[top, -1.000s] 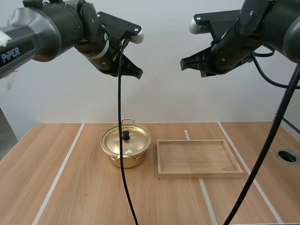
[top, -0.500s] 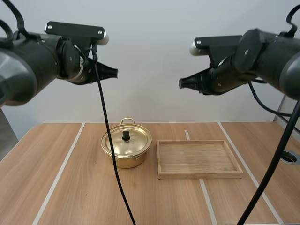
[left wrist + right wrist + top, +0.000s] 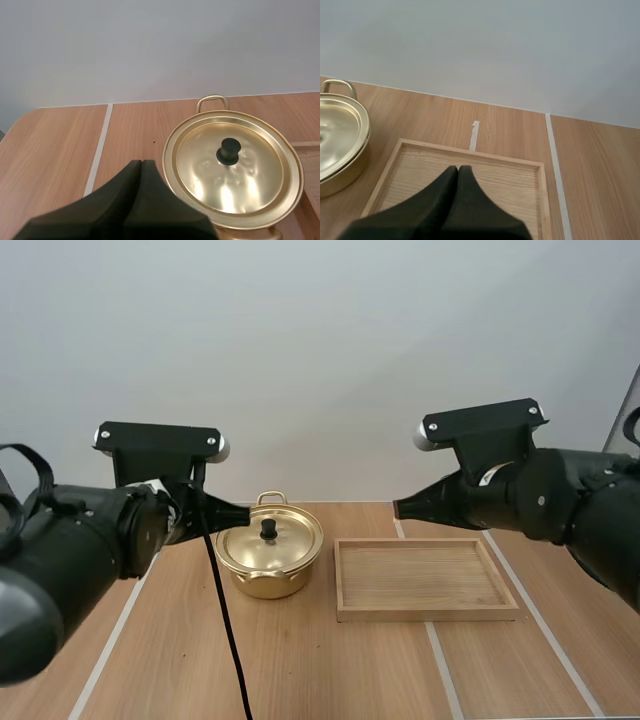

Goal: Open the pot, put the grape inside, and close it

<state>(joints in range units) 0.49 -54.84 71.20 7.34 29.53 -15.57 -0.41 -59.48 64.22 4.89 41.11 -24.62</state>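
A gold pot [image 3: 270, 558] stands on the table with its lid [image 3: 234, 167] on, a black knob [image 3: 229, 150] at the lid's centre. My left gripper [image 3: 243, 512] hovers just left of the pot, shut with nothing held; in the left wrist view its fingers [image 3: 141, 170] lie together as one dark wedge short of the lid. My right gripper [image 3: 400, 508] hangs above the wooden tray [image 3: 425, 578], also shut and holding nothing; its fingertips [image 3: 458, 172] point over the tray [image 3: 520, 172].
The wooden tray is bare and lies right of the pot, close to it. White tape lines [image 3: 120, 620] run across the wooden tabletop. Open table lies left of the pot and in front of both objects.
Both arms have come down from high above the table. The left gripper now sits level with the pot's left side, the right gripper still well above the tray.
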